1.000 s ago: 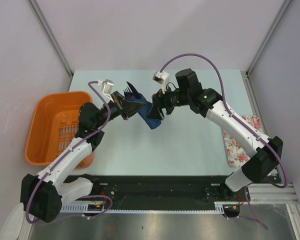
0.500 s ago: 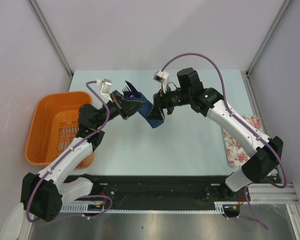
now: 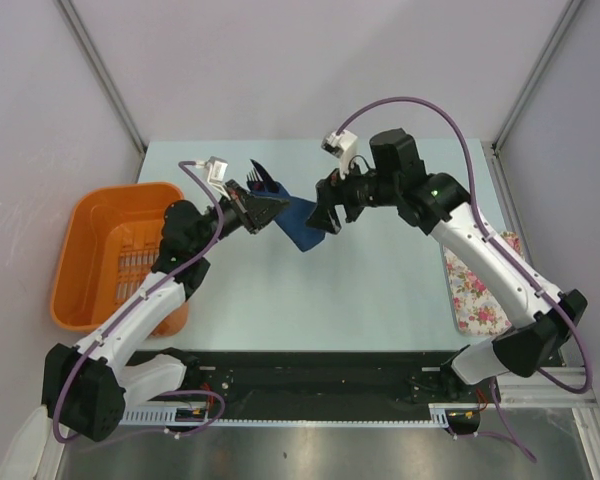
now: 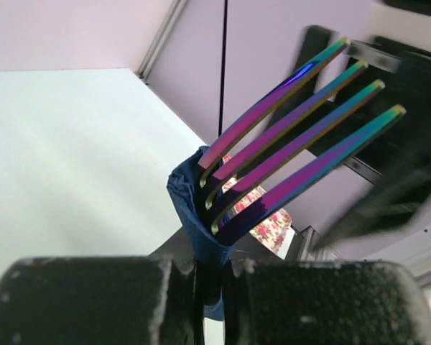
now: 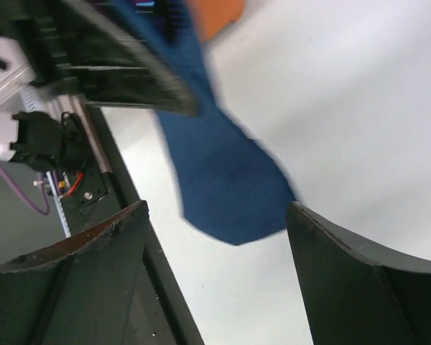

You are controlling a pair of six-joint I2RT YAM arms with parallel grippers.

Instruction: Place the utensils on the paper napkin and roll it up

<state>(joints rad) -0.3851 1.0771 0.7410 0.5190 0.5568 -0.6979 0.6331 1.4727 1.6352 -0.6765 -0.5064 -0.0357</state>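
Both arms reach inward, meeting mid-air over the table; left gripper is clamped on the navy napkin wrapped round the fork. Tines point toward the far edge, napkin tail trails right. At that tail sits the right gripper, fingers wide apart, holding nothing.

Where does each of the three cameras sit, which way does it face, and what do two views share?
Top: overhead at the near edge, looking down on the table; left arm and right arm show.
Left wrist: looks along its shut fingers at the fork wrapped in the napkin.
Right wrist: looks between its open fingers at the napkin's hanging end.
Shared: all show the napkin.
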